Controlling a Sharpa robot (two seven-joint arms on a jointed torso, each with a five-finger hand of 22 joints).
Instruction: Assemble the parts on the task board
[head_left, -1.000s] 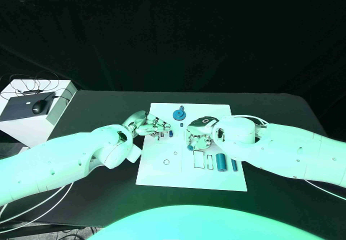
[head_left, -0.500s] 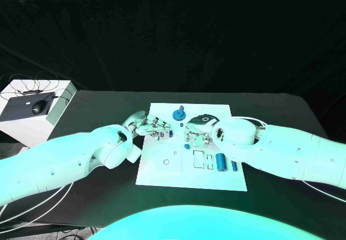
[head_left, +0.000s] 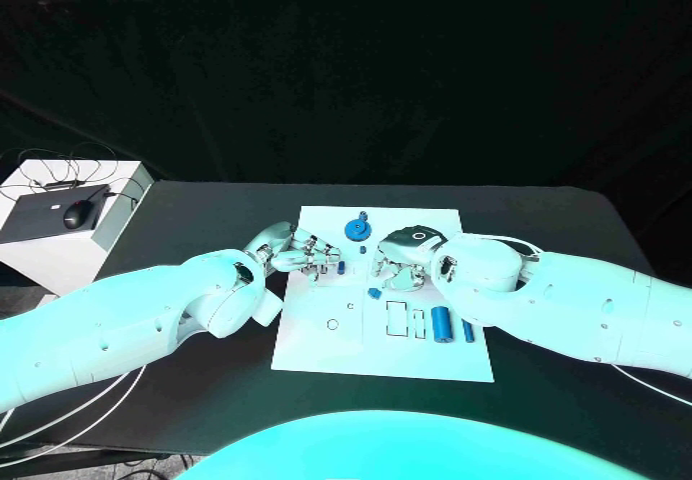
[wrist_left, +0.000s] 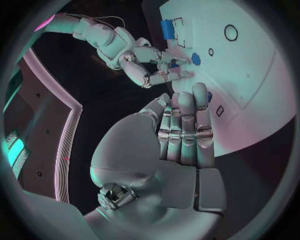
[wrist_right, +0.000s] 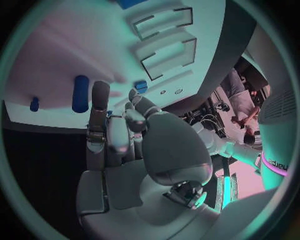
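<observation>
A: From the head view, where is the next piece lying?

B: A small blue stub part (head_left: 374, 293) is lying on the white task board (head_left: 325, 345), just near of the silver right hand (head_left: 397, 268), which is hovering over the board's middle. The silver left hand (head_left: 300, 252) is hanging at the board's left edge, farther from that stub. Two blue cylinder parts (head_left: 441, 322) are lying to the right, long axes running near to far.

A: And the left wrist view?

B: The left hand (wrist_left: 182, 125) is showing straight fingers pressed side by side, holding nothing. Across the board the right hand (wrist_left: 150, 67) is curling beside a blue piece (wrist_left: 195, 59); whether it is gripping is unclear.

A: The right wrist view?

B: The right hand (wrist_right: 115, 127) is showing mostly curled fingers with nothing between them, over the board, a blue cylinder (wrist_right: 80, 93) and a small blue block (wrist_right: 140, 86) just beyond the fingertips. The right hand is likely the better placed one.
</observation>
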